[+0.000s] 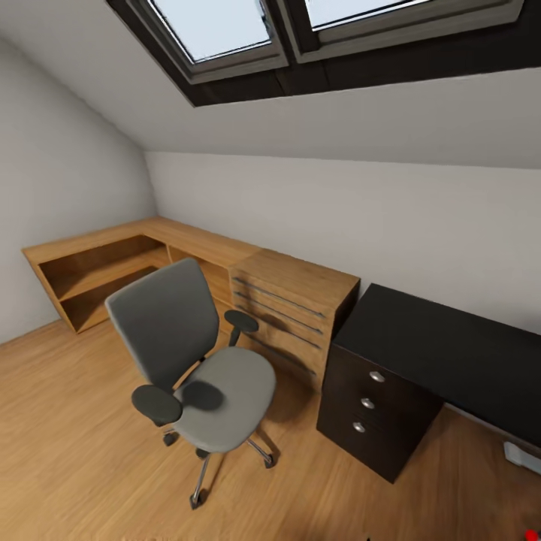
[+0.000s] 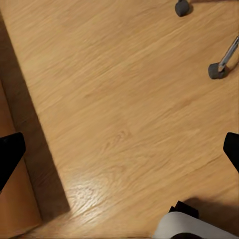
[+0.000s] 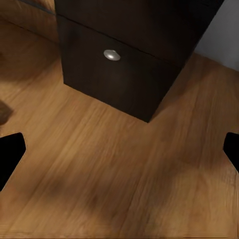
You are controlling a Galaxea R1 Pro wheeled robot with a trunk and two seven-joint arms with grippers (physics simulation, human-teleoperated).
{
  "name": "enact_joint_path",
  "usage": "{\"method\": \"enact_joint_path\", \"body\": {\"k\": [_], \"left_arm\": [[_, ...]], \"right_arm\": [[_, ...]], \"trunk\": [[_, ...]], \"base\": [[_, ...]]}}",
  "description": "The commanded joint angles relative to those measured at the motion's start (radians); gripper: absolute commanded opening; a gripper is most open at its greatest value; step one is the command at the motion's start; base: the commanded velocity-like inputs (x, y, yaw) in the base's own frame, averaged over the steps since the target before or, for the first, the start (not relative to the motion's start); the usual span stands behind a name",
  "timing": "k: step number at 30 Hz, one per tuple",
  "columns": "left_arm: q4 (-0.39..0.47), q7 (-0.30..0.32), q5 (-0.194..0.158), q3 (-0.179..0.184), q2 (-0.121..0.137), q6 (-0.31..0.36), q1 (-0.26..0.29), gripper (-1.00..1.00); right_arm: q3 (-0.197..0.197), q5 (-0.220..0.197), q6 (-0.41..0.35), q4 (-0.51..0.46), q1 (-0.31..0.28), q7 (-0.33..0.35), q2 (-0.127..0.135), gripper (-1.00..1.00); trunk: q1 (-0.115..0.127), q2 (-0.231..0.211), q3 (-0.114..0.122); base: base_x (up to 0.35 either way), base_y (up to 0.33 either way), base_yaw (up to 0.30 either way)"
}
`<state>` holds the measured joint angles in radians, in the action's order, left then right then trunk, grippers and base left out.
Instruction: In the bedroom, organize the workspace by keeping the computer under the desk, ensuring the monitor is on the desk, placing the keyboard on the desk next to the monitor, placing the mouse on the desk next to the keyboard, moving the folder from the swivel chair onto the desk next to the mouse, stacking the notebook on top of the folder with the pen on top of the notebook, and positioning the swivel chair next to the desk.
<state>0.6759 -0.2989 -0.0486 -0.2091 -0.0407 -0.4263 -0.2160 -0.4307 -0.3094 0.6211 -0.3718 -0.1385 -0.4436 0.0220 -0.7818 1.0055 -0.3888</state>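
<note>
Attic room, wood floor (image 1: 68,451), chair (image 1: 197,361) seat bare beside shelf unit (image 1: 98,274), desk (image 1: 443,349) cut off at right, drawers shut, left gripper (image 2: 119,149) fingers spread, right gripper (image 3: 119,149) likewise.

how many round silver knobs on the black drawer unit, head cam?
3, stacked vertically on the black drawer unit front: round silver knobs top, middle, bottom. Its other faces aren't visible.

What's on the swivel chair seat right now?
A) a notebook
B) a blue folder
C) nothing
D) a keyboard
C: in the head view the chair has a bare grey seat, nothing lying on it.
</note>
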Motion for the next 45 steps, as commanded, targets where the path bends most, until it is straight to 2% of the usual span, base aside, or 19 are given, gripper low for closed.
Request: {"method": "enact_joint_path", "body": {"k": [1, 7, 9, 11, 14, 18, 21, 24, 26, 30, 35, 40, 45], "left_arm": [[0.002, 0.001, -0.006, -0.001, -0.001, -0.001, 0.0, 1.0], [0.021, -0.005, -0.024, -0.003, -0.004, 0.004, 0.009, 1.0], [0.024, -0.004, -0.057, -0.003, -0.009, 0.004, 0.011, 1.0], [0.006, -0.002, -0.078, -0.003, -0.038, 0.006, 0.012, 1.0], [-0.022, 0.0, -0.079, -0.001, -0.063, 0.004, 0.013, 1.0], [-0.033, 0.001, -0.077, 0.0, -0.073, -0.002, 0.013, 1.0], [-0.035, 0.001, -0.063, 0.0, -0.069, -0.004, 0.014, 1.0], [-0.036, 0.0, -0.006, -0.003, -0.067, -0.006, 0.014, 1.0], [-0.036, -0.001, 0.012, -0.004, -0.061, -0.005, 0.014, 1.0], [-0.037, -0.001, 0.023, -0.004, -0.049, -0.005, 0.014, 1.0], [-0.038, 0.0, 0.025, -0.003, -0.046, -0.005, 0.014, 1.0], [-0.04, 0.0, 0.026, -0.003, -0.045, -0.005, 0.014, 1.0], [-0.045, 0.0, 0.026, -0.003, -0.045, -0.005, 0.014, 1.0]], "right_arm": [[-0.009, -0.005, 0.002, 0.006, -0.002, -0.007, 0.001, 1.0], [0.011, -0.019, 0.015, 0.034, -0.01, -0.007, 0.0, 1.0], [0.029, -0.035, 0.04, 0.036, -0.01, -0.007, 0.001, 1.0], [0.037, -0.041, 0.051, 0.036, -0.01, -0.007, 0.001, 1.0], [0.038, -0.043, 0.054, 0.037, -0.01, -0.006, -0.001, 1.0], [0.036, -0.042, 0.055, 0.039, -0.01, -0.006, -0.013, 1.0], [0.036, -0.04, 0.056, 0.04, -0.01, -0.006, -0.021, 1.0], [0.037, -0.039, 0.057, 0.041, -0.01, -0.007, -0.023, 1.0], [0.037, -0.038, 0.057, 0.041, -0.01, -0.008, -0.024, 1.0], [0.037, -0.037, 0.071, 0.042, -0.01, -0.009, -0.025, 1.0], [0.033, -0.035, 0.096, 0.044, -0.01, -0.01, -0.025, 1.0], [0.028, -0.01, 0.106, 0.045, -0.01, -0.012, -0.027, 1.0], [0.027, 0.033, 0.236, 0.099, -0.01, -0.031, -0.035, 1.0]], "trunk": [[0.0, 0.001, -0.001], [0.0, 0.001, -0.001], [0.0, 0.001, -0.001], [0.0, 0.001, -0.001], [0.0, 0.001, -0.001], [0.0, 0.001, -0.001], [0.0, 0.001, -0.001], [0.0, 0.001, -0.001], [0.0, 0.001, -0.001], [0.0, 0.001, -0.001], [0.0, 0.001, -0.001], [0.0, 0.001, -0.001], [0.0, 0.001, -0.002]], "base": [[0.0, 0.0, 0.28], [0.0, 0.0, 0.283], [0.0, 0.0, 0.284], [0.0, 0.0, 0.284], [0.0, 0.0, 0.284], [0.0, 0.0, 0.284], [0.0, 0.0, 0.284], [0.0, 0.0, 0.284], [0.037, 0.009, 0.284], [0.103, 0.125, 0.284], [-0.035, 0.3, 0.284], [-0.056, 0.146, 0.284], [-0.005, 0.013, 0.283]]}}
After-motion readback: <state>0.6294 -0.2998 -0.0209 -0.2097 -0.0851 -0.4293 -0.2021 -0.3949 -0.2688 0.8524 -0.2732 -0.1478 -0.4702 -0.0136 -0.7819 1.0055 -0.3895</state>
